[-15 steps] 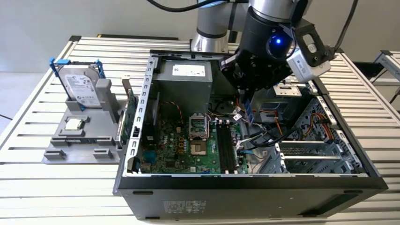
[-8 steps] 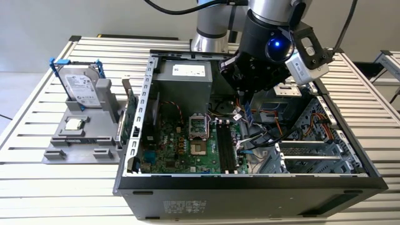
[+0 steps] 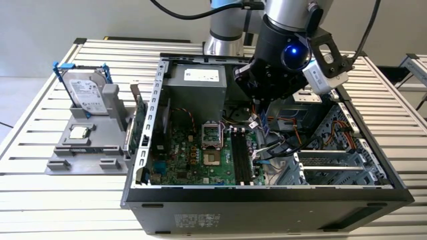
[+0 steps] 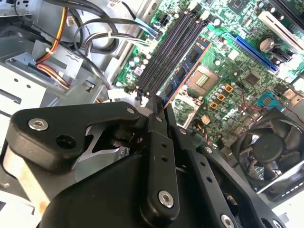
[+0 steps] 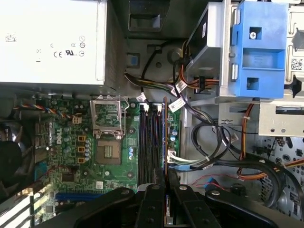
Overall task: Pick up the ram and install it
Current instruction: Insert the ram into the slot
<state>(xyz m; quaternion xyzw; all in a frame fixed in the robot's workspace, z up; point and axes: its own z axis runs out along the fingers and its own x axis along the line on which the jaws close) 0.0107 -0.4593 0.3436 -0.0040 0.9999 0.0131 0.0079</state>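
My gripper (image 3: 262, 106) hangs inside the open computer case (image 3: 267, 192), shut on the ram (image 3: 265, 121). In the second wrist view the ram (image 4: 183, 71) is a narrow board with dark chips, reaching out from my gripper (image 4: 159, 108) over the motherboard. It runs lengthwise along the black memory slots (image 4: 164, 54). In the first wrist view the ram (image 5: 165, 137) is seen edge-on beside the slots (image 5: 151, 142), gripped at its near end by my gripper (image 5: 166, 175). Whether it touches a slot I cannot tell.
A bare processor socket (image 5: 108, 154) sits beside the slots. Bundled cables (image 5: 213, 142) and a blue drive bay (image 5: 259, 47) lie on their other side, and a fan (image 4: 270, 152) is nearby. Outside the case a grey holder (image 3: 83, 155) carries a hard drive (image 3: 87, 92) and a processor chip (image 3: 80, 132).
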